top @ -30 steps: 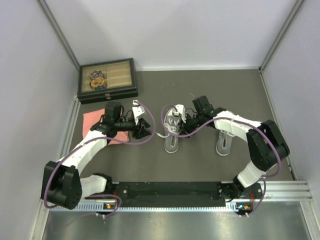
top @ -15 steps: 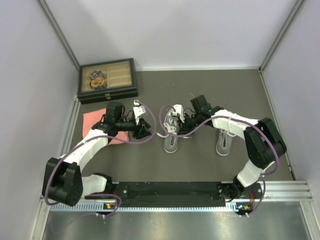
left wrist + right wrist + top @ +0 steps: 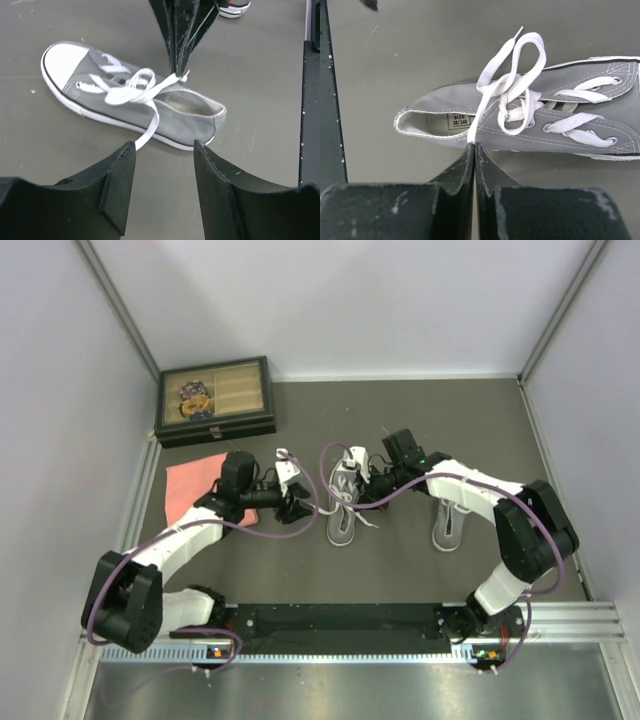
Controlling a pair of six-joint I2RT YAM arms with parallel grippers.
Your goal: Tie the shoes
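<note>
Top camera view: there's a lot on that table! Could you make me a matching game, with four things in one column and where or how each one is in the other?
Things:
1. right gripper
2. left gripper
3. pink cloth
4. dark box

Place or state:
a. at the far left corner of the table
b. shut on a white lace
c. open, holding nothing
d. lying flat by the table's left edge, nearer than the box

Pairs: 1-b, 2-c, 3-d, 4-a

One lace vanishes inside the right tool.
</note>
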